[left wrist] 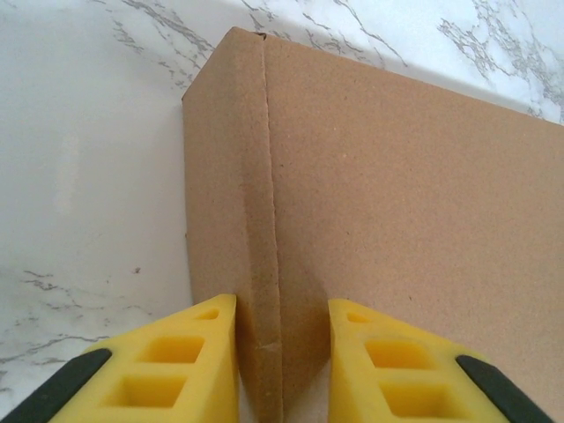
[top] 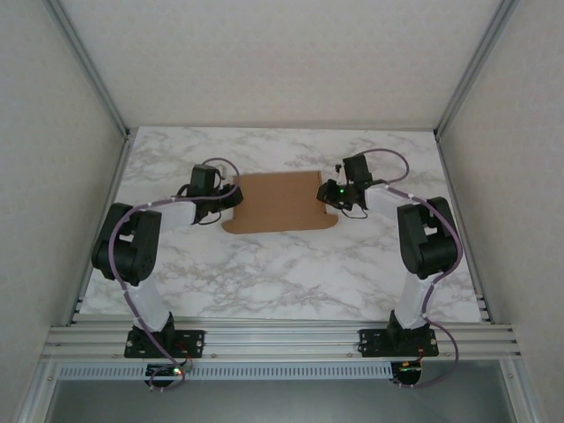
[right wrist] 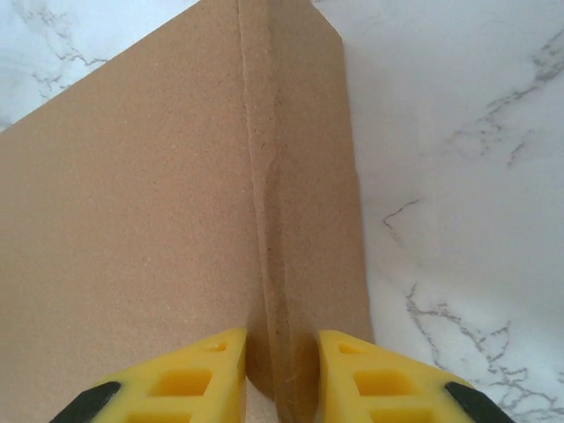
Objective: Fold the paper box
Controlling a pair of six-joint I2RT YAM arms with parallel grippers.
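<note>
One paper box [top: 280, 201] on desk [top: 291, 273]. Left fingers [left wrist: 189, 352], right fingers [right wrist: 198, 374] narrow, each pinching one raised side flap; finger bases cut off

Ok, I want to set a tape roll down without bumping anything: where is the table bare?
Widest bare patch: the near table, between the paper box and the arm bases. A thinner strip lies between the box and the back wall. Crowded: the box's side edges, where the left gripper and right gripper pinch its folds.
</note>
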